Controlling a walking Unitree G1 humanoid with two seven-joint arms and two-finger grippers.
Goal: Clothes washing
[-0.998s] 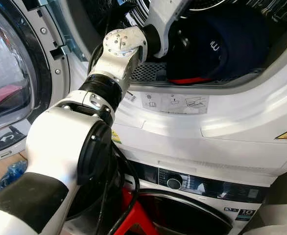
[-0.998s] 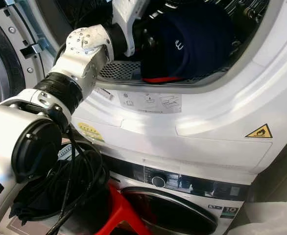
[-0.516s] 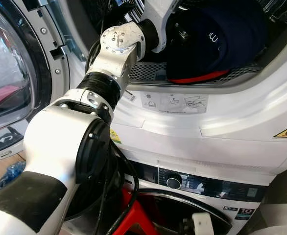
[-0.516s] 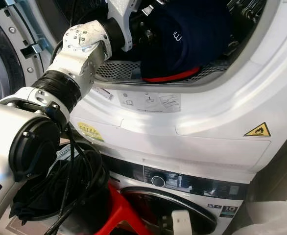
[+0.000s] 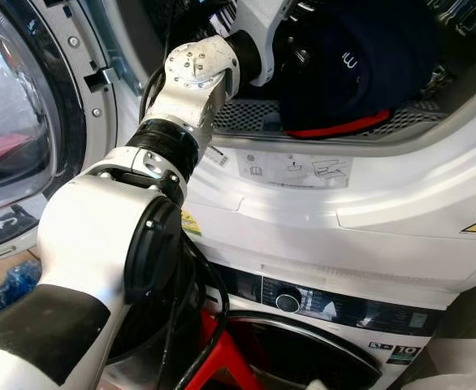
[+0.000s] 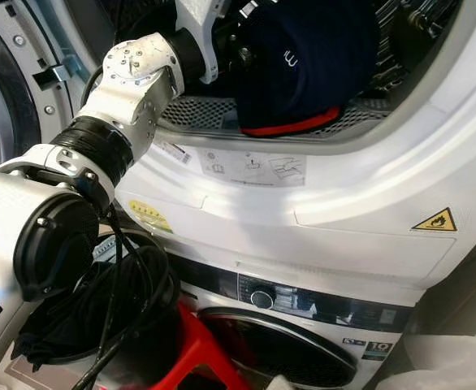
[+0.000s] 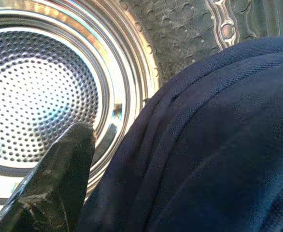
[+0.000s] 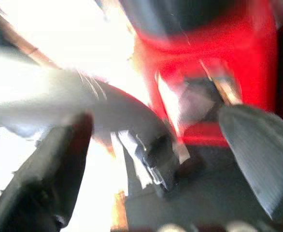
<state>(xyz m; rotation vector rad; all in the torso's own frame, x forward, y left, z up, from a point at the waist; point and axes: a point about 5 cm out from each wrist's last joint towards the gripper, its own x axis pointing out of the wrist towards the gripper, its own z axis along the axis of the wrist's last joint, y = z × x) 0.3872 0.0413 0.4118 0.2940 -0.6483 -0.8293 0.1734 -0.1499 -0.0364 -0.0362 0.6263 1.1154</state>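
A navy garment (image 5: 360, 65) with a red hem sits in the mouth of the upper machine's drum (image 7: 40, 96). My left arm reaches up into that opening, and my left gripper (image 6: 242, 49) is pressed into the garment's left side, open. In the left wrist view one black finger (image 7: 66, 164) stands out against the perforated back wall, while the navy garment (image 7: 219, 145) hides the other. In the blurred right wrist view, my right gripper (image 8: 165, 159) hangs low and open above something red.
The upper machine's door (image 5: 27, 122) is swung open at the left. Below is a second machine with a control dial (image 5: 287, 302). A red object (image 5: 222, 357) and loose black cables (image 6: 132, 276) lie near its door. A flame warning sticker (image 6: 434, 221) marks the right front.
The navy garment has risen and shifted right in the drum mouth, showing more red hem. My left wrist has turned slightly further in. The view has shifted a little.
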